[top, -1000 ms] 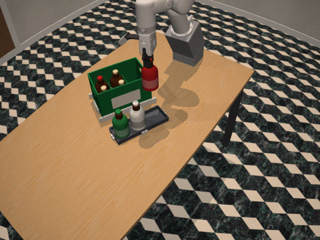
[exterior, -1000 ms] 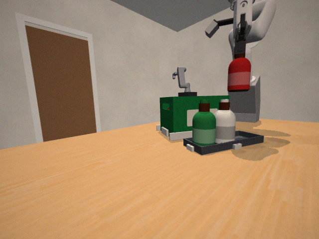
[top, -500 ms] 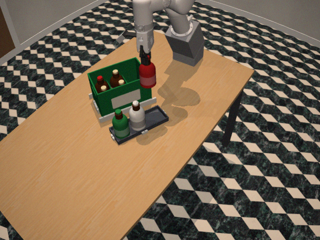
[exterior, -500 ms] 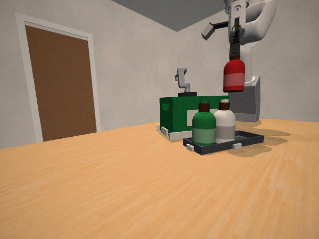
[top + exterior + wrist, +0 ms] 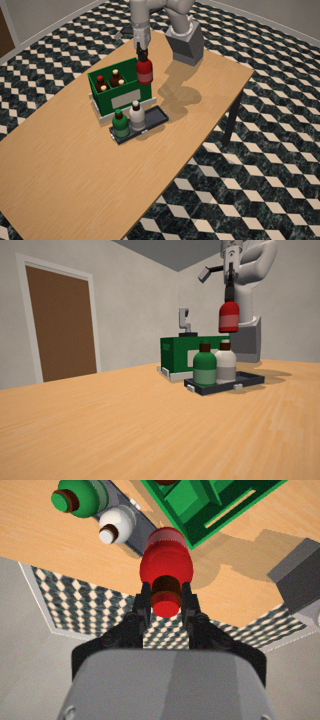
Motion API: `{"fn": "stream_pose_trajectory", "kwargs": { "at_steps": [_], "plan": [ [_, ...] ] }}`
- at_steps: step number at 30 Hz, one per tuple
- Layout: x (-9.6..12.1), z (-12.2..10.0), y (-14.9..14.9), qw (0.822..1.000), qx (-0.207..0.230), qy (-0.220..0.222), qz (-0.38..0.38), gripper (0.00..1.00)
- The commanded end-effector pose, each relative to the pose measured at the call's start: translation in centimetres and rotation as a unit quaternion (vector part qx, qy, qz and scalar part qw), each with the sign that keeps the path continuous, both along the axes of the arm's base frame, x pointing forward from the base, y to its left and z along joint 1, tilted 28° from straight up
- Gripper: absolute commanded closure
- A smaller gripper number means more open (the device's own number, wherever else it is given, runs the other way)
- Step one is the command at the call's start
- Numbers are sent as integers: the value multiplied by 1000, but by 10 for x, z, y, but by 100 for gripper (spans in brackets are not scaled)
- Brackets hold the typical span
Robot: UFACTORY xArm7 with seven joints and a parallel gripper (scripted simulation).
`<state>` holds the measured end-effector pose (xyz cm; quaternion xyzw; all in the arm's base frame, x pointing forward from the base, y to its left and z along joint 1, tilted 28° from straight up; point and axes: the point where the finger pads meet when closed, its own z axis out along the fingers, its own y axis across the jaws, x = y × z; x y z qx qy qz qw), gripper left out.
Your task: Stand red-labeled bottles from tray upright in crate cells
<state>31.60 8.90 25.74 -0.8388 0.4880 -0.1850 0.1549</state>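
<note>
My gripper (image 5: pixel 141 51) is shut on the neck of a red-labeled bottle (image 5: pixel 144 70) and holds it upright in the air, beside the right end of the green crate (image 5: pixel 119 86) and above its rim. The bottle also shows in the exterior view (image 5: pixel 228 316) and in the wrist view (image 5: pixel 166 565). The crate holds four brown bottles (image 5: pixel 111 80), one with a red cap (image 5: pixel 99 78); its near right cell is hidden behind the held bottle. A green bottle (image 5: pixel 120 124) and a white bottle (image 5: pixel 136 116) stand upright on the dark tray in front of the crate.
The arm's grey base (image 5: pixel 186 45) stands at the table's far edge, right of the crate. The tray's right half (image 5: pixel 155 116) holds nothing. The table's right edge runs near the tray. A small grey robot arm shows behind the crate.
</note>
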Motion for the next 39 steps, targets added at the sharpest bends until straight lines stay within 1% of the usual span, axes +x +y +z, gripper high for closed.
{"fn": "stream_pose_trajectory", "kwargs": {
  "at_steps": [1, 39],
  "plan": [
    [-3, -1, -12, 1000, 0, -2, 0, 100],
    [-24, -19, -89, 1000, 0, -2, 0, 100]
  ]
}}
